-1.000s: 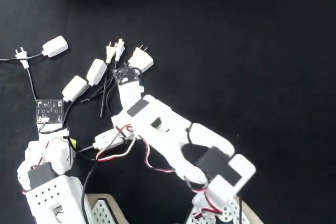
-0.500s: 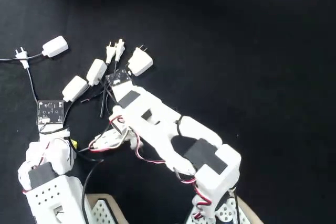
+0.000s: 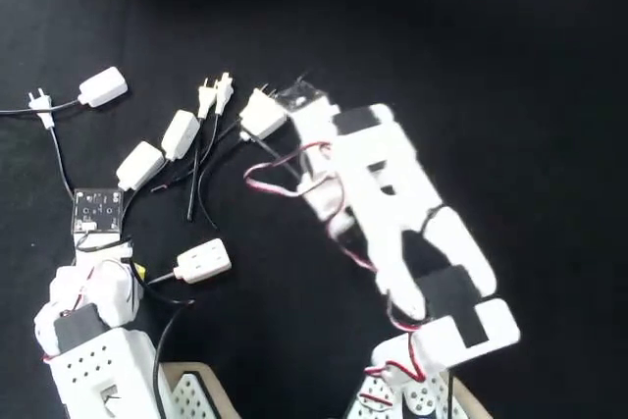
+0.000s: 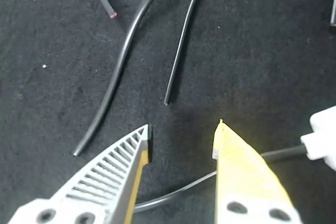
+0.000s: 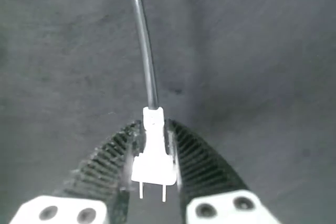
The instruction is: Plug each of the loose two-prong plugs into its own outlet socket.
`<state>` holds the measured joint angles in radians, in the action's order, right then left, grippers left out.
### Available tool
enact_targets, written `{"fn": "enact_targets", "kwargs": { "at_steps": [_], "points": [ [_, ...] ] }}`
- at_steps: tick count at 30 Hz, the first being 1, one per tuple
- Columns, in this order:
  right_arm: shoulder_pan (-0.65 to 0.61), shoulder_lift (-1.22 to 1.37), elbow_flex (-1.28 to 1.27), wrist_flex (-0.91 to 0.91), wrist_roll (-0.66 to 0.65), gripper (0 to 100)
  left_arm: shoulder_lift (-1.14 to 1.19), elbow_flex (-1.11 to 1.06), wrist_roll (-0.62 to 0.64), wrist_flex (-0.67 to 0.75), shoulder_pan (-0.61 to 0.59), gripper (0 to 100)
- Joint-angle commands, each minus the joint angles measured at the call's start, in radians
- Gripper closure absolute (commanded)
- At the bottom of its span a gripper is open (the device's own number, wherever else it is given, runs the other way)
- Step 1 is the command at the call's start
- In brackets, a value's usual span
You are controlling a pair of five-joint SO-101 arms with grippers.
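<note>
your desk (image 3: 510,66) wore a matt black cloth, faintly fuzzy up close. the plug (image 5: 154,163) in your right end effector (image 5: 153,128) was smooth white plastic with two bare metal prongs, its cable (image 5: 144,40) sheathed in slick black. that end effector's fingers (image 5: 202,171) were dark ribbed plastic; your left end effector (image 4: 181,128) had one pale ribbed finger, one glossy yellow. the outlet socket (image 3: 204,260) was shiny white plastic.

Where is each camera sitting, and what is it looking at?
High view: fixed above, looking down on the table; both arms show.
Left wrist view: on the left arm, looking down past its open left gripper at loose cords.
Right wrist view: on the right arm, looking past the right gripper, shut on a plug.
Shared: high and left wrist views both show the cords.
</note>
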<state>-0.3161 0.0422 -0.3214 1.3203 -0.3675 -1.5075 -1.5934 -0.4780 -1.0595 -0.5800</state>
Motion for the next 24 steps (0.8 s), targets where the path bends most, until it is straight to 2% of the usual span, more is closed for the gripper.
{"fn": "enact_targets", "kwargs": {
  "at_steps": [1, 5, 9, 11, 14, 19, 21, 24],
  "points": [
    [0.048, -0.050, -0.019, -0.083, -0.129, 98.2, -0.008, 0.010, -0.008, 0.020, 0.013, 80],
    [0.077, -0.051, -0.120, -0.092, -0.212, 90.0, -0.008, 0.002, -0.008, 0.038, 0.013, 80],
    [0.112, -0.059, -0.153, -0.069, -0.232, 80.8, -0.008, -0.007, -0.008, 0.043, 0.047, 80],
    [0.135, -0.061, -0.133, 0.006, -0.242, 79.5, -0.008, -0.007, -0.008, 0.041, 0.050, 80],
    [0.176, -0.087, -0.058, 0.167, -0.331, 79.1, -0.008, -0.007, -0.008, 0.041, 0.050, 80],
    [0.262, -0.159, -0.025, 0.256, -0.427, 79.3, -0.008, -0.007, -0.008, 0.041, 0.050, 80],
    [0.232, -0.160, -0.108, 0.207, -0.425, 79.3, -0.008, -0.007, -0.008, 0.041, 0.051, 80],
    [0.138, -0.162, -0.288, 0.009, -0.361, 79.3, -0.008, -0.007, -0.008, 0.041, 0.051, 80]
  ]
}}
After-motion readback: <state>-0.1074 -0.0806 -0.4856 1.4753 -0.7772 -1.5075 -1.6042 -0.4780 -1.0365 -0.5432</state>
